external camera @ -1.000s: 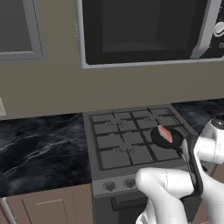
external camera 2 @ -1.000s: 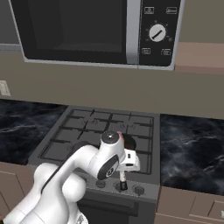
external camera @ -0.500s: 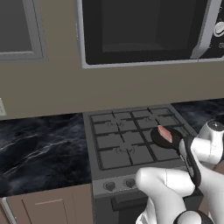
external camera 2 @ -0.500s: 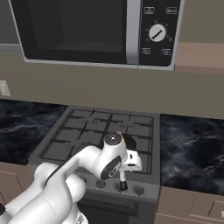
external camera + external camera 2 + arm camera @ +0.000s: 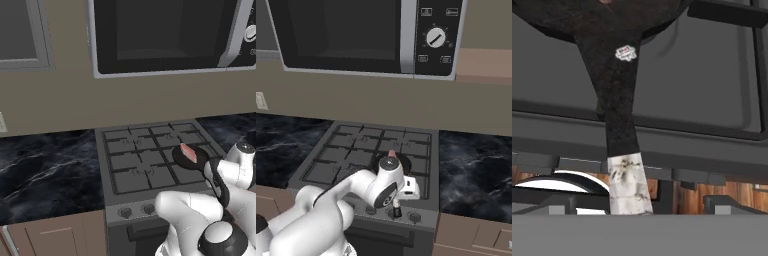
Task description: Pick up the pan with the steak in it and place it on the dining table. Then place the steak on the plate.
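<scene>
The gripper (image 5: 629, 202) has come down lower at the stove's (image 5: 145, 165) front edge, fingers wide apart with the pan (image 5: 607, 20) handle between them, nothing clamped. The pan with the steak (image 5: 188, 153) sits just ahead on the burner; closing looks next.

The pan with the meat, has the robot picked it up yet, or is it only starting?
Only starting. Nothing is done: the pan sits on the stove with the steak in it. In hand: the open gripper is lined up at the pan handle, seen close in the hand view, but has not closed on it. Left: grip, lift, carry it to the dining table, then put the steak on the plate.
</scene>
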### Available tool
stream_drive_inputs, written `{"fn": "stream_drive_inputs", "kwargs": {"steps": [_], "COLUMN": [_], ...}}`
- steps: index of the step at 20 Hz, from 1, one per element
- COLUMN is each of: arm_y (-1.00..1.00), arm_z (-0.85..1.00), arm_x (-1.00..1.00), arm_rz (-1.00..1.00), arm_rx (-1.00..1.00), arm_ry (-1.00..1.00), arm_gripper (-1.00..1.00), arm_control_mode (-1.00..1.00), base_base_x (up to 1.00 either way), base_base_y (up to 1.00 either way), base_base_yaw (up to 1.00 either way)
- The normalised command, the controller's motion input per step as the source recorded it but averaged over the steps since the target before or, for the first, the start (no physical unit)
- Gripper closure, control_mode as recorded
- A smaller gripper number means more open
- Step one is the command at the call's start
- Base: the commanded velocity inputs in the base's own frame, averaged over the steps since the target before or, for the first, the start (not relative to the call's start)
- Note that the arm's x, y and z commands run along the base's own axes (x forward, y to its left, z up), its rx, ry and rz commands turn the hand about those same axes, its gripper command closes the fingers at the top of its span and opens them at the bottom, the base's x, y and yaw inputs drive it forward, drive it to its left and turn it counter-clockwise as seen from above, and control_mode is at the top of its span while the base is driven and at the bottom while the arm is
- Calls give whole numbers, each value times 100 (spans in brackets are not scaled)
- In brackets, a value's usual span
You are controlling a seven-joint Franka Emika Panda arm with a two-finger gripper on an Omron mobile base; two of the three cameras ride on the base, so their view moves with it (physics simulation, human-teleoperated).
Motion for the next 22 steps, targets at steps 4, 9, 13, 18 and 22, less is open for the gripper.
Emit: {"fn": "stream_drive_inputs", "kwargs": {"steps": [4, 9, 13, 18, 22], "arm_y": [-9, -2, 0, 0, 0], "arm_z": [-22, -12, -4, -20, -29], "arm_x": [6, 6, 2, 0, 0], "arm_rz": [0, 0, 0, 0, 0], "arm_rx": [7, 2, 0, 0, 0], "arm_ry": [0, 0, 0, 0, 0], "arm_gripper": [-100, -100, -100, -100, -100], "arm_control_mode": [-100, -100, -100, -100, -100], "base_base_x": [0, 0, 0, 0, 0], "base_base_y": [0, 0, 0, 0, 0], "base_base_yaw": [0, 0, 0, 0, 0]}}
